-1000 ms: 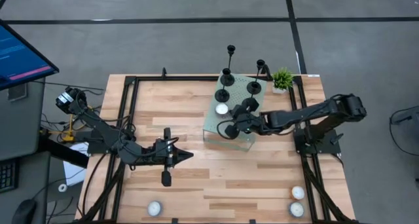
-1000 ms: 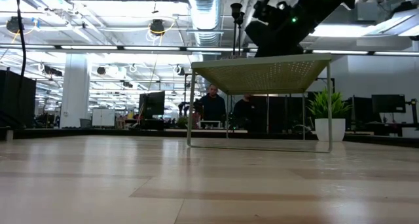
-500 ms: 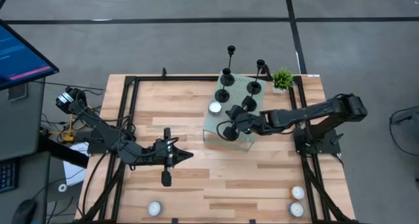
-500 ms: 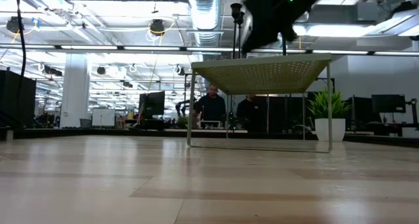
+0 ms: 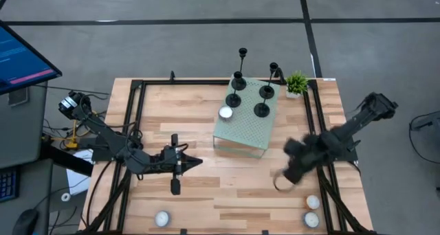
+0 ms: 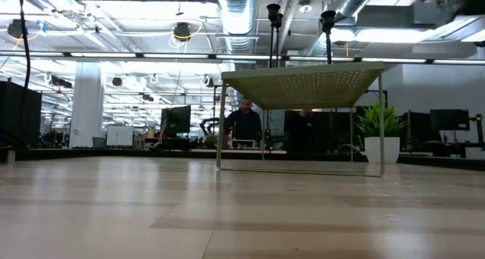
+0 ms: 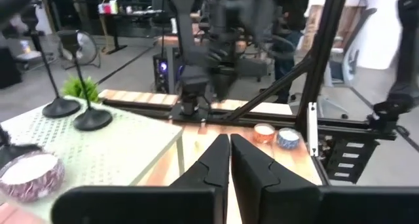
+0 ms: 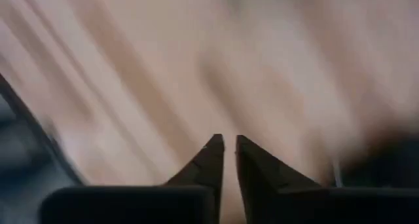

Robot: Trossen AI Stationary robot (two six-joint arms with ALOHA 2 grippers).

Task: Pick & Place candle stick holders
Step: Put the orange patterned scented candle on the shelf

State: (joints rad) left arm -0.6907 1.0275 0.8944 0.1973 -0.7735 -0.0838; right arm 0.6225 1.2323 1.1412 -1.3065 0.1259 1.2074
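Note:
My right gripper is over the table's right side, near its near edge, and blurred. Its fingers are close together. A blurred dark ring at its tip is its own cable loop. The black candlestick holders stand on their disc bases on the green perforated stand. They also show in the left wrist view and the low view. My left gripper is shut and empty, low over the table's left middle. My right gripper is shut and empty. The cable loop shows just beyond the fingertips, off the stand and over the bare wood.
A white tealight sits on the stand's left side. A small green plant stands at the far right behind it. More tealights lie near the near edge, one at the left and two at the right. A black frame rims the table.
My right gripper has swung fast from the stand's near edge toward the table's right near corner. All four candlestick holders still stand on the stand. Earlier the tealight on the stand slid a little to the left.

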